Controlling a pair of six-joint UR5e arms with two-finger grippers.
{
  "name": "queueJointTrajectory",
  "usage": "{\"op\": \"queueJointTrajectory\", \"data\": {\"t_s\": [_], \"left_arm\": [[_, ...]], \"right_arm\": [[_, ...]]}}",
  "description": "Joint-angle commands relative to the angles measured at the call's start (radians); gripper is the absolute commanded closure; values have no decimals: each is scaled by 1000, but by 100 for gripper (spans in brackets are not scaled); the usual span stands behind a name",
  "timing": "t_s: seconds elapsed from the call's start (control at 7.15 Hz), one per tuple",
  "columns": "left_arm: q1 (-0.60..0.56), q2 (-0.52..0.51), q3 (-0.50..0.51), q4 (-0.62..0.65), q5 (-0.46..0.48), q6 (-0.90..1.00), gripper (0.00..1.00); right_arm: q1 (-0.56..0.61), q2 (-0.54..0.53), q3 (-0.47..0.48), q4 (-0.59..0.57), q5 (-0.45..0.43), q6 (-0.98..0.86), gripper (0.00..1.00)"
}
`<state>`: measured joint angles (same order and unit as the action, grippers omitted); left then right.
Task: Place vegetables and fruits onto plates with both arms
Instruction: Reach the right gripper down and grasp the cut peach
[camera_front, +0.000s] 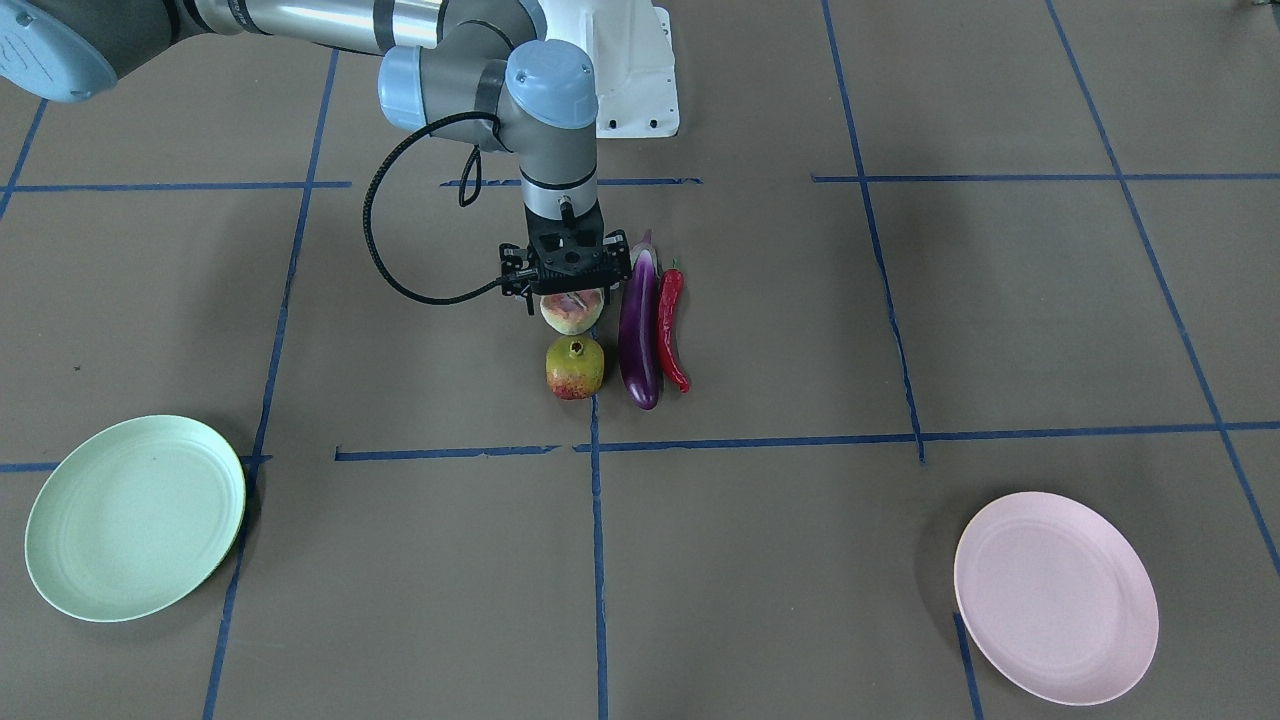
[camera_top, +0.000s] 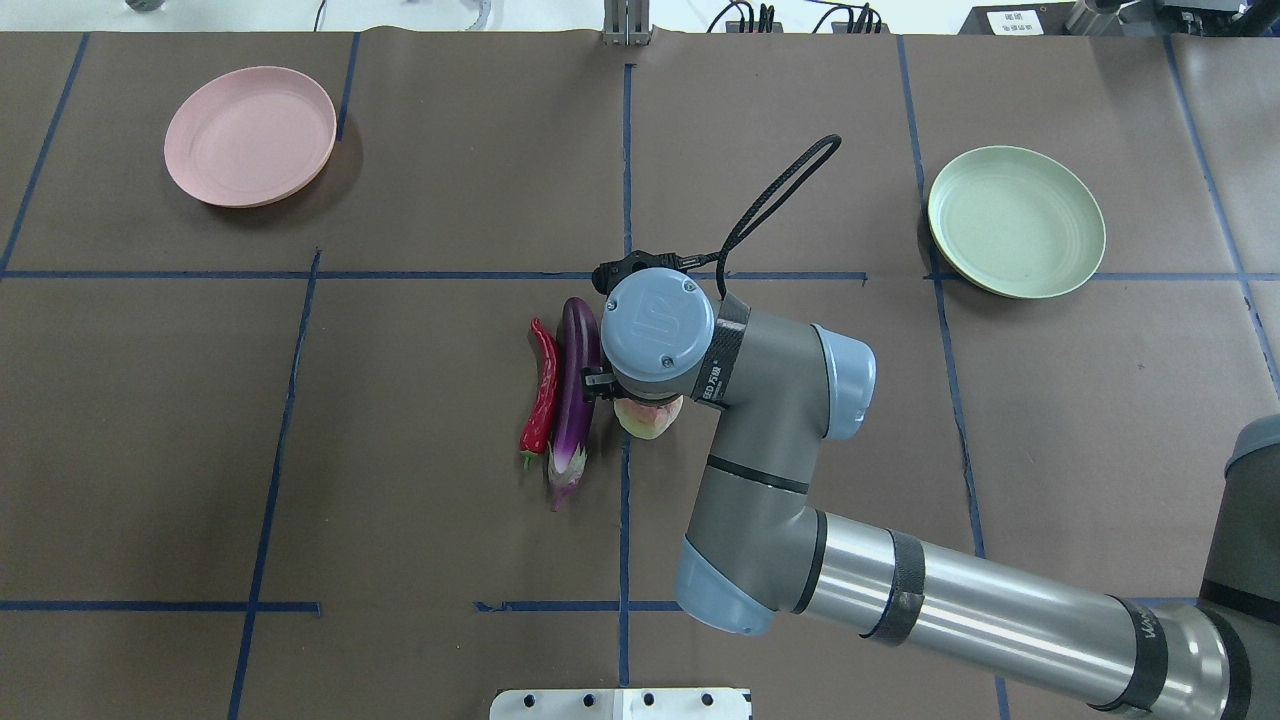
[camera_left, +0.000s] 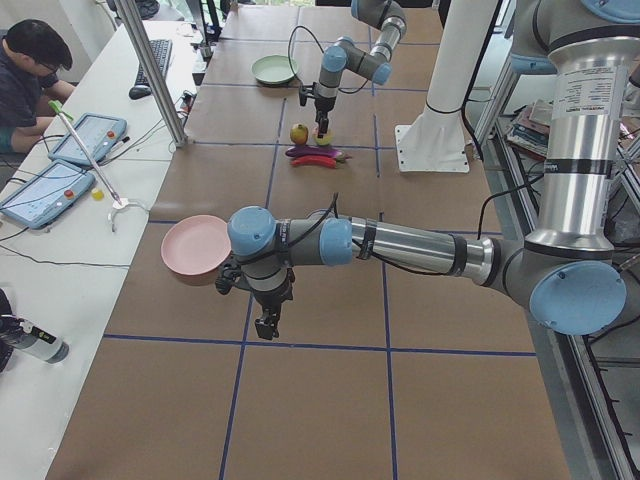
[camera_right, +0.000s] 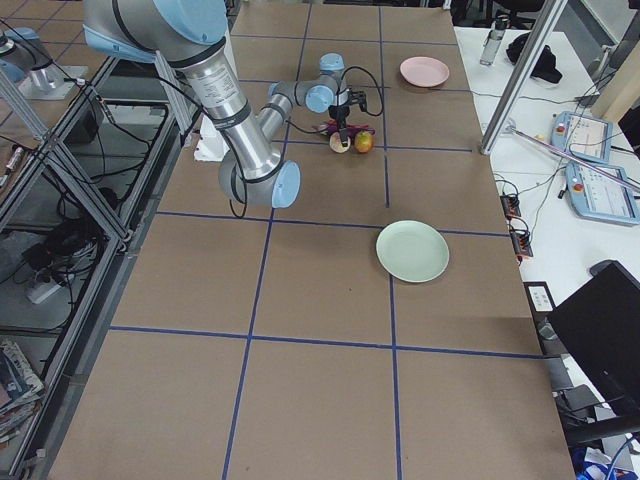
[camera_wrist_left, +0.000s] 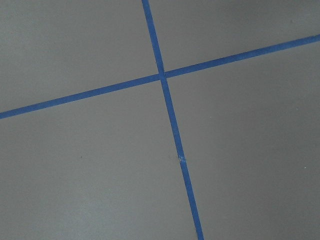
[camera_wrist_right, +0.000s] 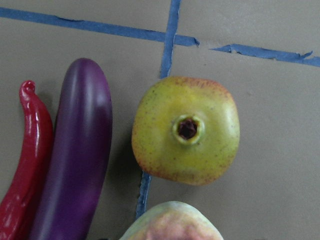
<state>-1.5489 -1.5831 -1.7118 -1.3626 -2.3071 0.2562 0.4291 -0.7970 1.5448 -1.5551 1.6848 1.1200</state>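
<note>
Peach (camera_front: 571, 311), one, pink and pale green, lies at mid desk (camera_front: 800, 300) between the right claw's (camera_front: 567, 303) fingers, grip unclear, the left claw empty (camera_left: 266, 325); beside it one purple eggplant (camera_front: 639, 330) and one red chili (camera_front: 670, 330), just beyond one pomegranate (camera_front: 575, 367), farthest two plates, a pink plate (camera_front: 1056, 597) and a green plate (camera_front: 134, 518).

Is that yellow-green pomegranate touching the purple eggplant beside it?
Apart. The right wrist view shows a shadowed strip of bare table between the pomegranate and the eggplant; the front-facing view shows the same gap.
</note>
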Motion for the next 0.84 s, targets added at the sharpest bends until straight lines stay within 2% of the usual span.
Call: {"op": "queueJointTrajectory", "data": {"t_s": [0.0,0.14,0.28,0.42,0.56,0.7], "left_arm": [[3,0,6,-1,0,0,0],[4,0,6,0,0,0,0],[3,0,6,-1,0,0,0],[4,0,6,-1,0,0,0],[4,0,6,-1,0,0,0],[4,0,4,-1,0,0,0]], "right_arm": [[-6,4,-38,4,1,-2,1],[-10,1,-41,24,1,-3,2],[-13,1,-42,24,1,0,17],[-12,4,-38,24,12,0,75],[-6,2,-14,11,35,0,90],[34,-7,42,-15,92,-5,93]]}}
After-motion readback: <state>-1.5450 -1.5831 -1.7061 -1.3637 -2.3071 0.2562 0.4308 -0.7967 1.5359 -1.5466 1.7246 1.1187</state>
